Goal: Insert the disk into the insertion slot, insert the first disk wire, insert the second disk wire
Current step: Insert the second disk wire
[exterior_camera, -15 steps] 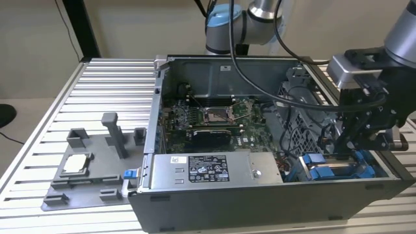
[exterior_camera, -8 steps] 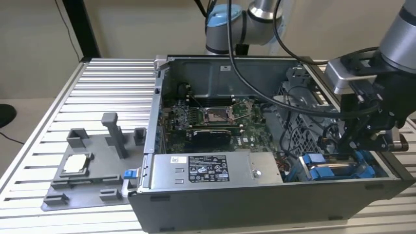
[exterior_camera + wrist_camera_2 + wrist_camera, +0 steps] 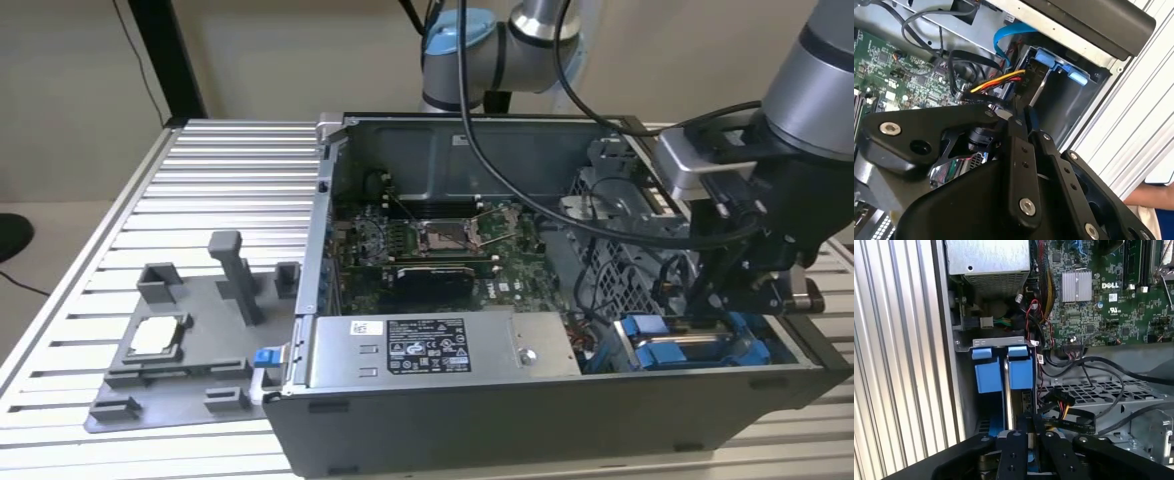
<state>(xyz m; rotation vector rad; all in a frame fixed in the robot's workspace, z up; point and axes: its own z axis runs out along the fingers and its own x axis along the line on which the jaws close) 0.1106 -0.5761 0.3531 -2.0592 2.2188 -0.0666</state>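
The disk [image 3: 1004,372], in its blue plastic carrier, sits upright in the insertion slot [image 3: 961,345] at the front corner of the open computer case on the exterior view's right [image 3: 667,345]. My gripper [image 3: 714,305] hangs right above that bay. In both wrist views its black fingers [image 3: 1019,440] are pressed together over the disk's edge, and I see nothing between them [image 3: 1024,112]. A yellow, red and black wire bundle [image 3: 1061,401] with a black plug lies just beside the fingertips [image 3: 999,80]. A flat blue wire [image 3: 1006,31] loops near the bay's end.
The green motherboard with its silver processor socket [image 3: 441,235] fills the case's middle. The grey power supply [image 3: 427,345] lies along the front. A perforated metal cage [image 3: 1094,390] and loose black cables crowd the bay. A grey fixture [image 3: 187,340] stands on the ribbed table.
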